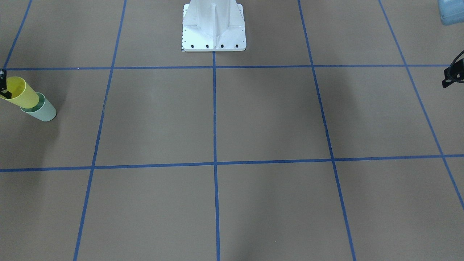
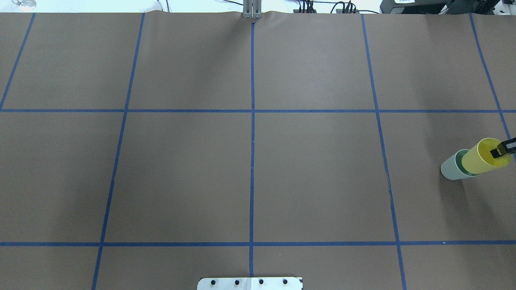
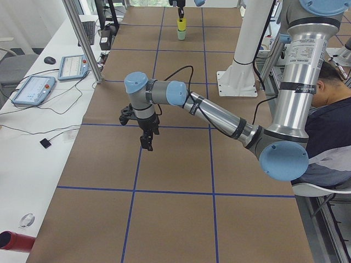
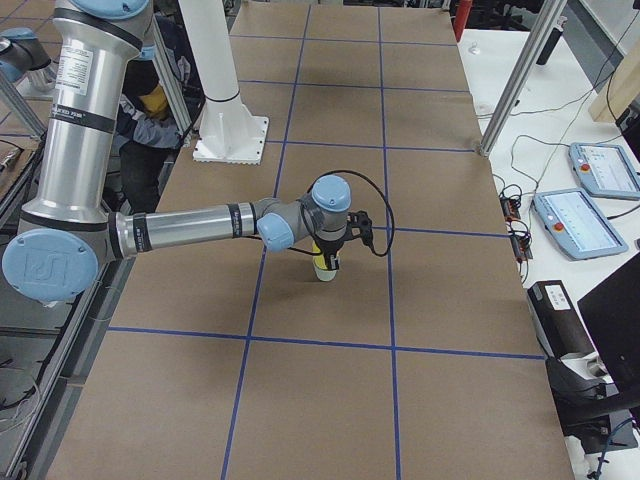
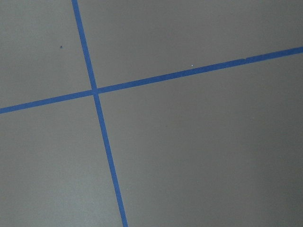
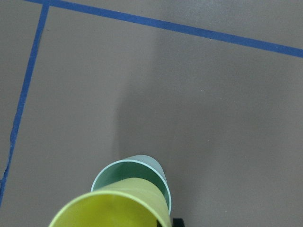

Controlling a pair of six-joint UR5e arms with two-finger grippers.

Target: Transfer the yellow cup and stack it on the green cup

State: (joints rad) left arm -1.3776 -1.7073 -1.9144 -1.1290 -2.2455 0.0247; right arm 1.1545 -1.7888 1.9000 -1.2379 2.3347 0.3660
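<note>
We take the desk (image 2: 314, 177) first: a wide brown sheet crossed by blue tape lines (image 2: 252, 161), bare on every side of the green cup (image 2: 451, 169), with no desk edge near it; we judge there is ample room for moving. The left arm (image 3: 208, 112) hangs well apart from the green cup, toward the desk's other end; whether its jaws are spread or pressed together we cannot tell. The right arm (image 4: 190, 225) reaches to just above the green cup; its jaws appear to pinch the wall of the yellow cup (image 2: 479, 159), with one finger (image 2: 499, 152) showing inside the rim. The yellow cup's base sits inside the green cup's mouth, so we judge the stacking step nearly done; whether it is fully seated we cannot tell. The next move, we think, calls for letting go and rising straight up, lest the finger catch the rim and tip both cups.
</note>
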